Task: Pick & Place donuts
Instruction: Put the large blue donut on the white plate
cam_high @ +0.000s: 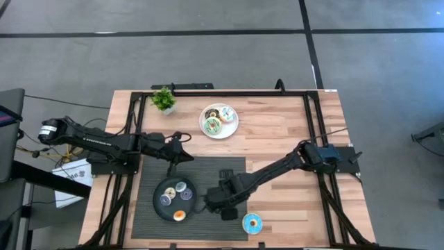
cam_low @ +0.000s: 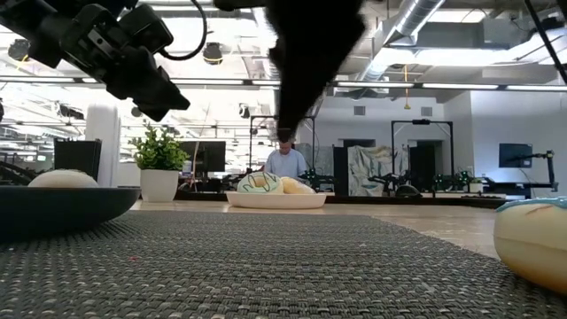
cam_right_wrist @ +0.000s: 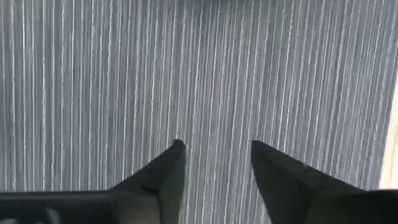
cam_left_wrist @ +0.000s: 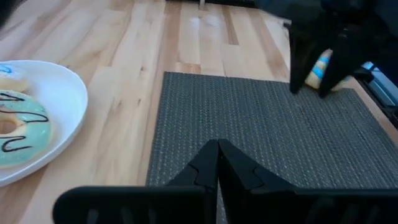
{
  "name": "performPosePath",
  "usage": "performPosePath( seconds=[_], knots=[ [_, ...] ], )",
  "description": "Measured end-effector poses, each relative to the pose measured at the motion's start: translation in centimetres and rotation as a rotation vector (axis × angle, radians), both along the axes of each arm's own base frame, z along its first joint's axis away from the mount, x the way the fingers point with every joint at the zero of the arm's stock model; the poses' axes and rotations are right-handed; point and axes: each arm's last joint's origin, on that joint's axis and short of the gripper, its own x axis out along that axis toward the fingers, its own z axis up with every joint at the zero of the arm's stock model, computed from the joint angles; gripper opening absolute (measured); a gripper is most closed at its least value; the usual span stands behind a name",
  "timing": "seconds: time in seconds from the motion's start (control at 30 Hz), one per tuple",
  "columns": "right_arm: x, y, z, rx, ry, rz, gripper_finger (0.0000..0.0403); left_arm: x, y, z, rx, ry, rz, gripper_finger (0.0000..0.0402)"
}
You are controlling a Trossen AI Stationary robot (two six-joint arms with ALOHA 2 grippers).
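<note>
While over the mat, right hand slightly open, empty, left hand closed (empty too).

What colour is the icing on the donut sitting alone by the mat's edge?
Blue, with little sprinkles. The blue donut shows best in the high view, near the table's front edge.

Pale wood table with straight plank grain. Dark grey woven mat, fine ribbed pattern. White plate with mint-green donut, dark squiggle lines on icing. Blue-iced donut with pale dots. Black dish. Green plant, white pot.
</note>
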Motion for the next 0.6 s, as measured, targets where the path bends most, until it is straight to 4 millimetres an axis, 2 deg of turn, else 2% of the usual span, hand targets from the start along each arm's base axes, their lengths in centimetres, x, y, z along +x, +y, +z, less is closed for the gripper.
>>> performPosePath(
  seconds=[0.17,0.37,0.43,0.6],
  knots=[
    [-2.6,0.0,0.1,-0.005,0.035,-0.021,0.0101,-0.1,-0.5,-0.1,-0.012,0.013,-0.019,0.0000],
    [-7.7,-1.5,0.3,0.078,-0.053,-0.143,0.0012,-0.2,-1.0,0.1,-0.014,0.000,-0.044,0.0000],
    [-9.7,-2.1,0.5,0.117,-0.091,-0.187,0.0006,-0.3,-1.0,0.3,-0.011,-0.015,-0.038,0.0000],
    [-14.0,-3.4,1.2,0.206,-0.148,-0.329,0.0026,-0.5,-0.9,0.7,0.036,-0.053,-0.023,0.0000]
  ],
)
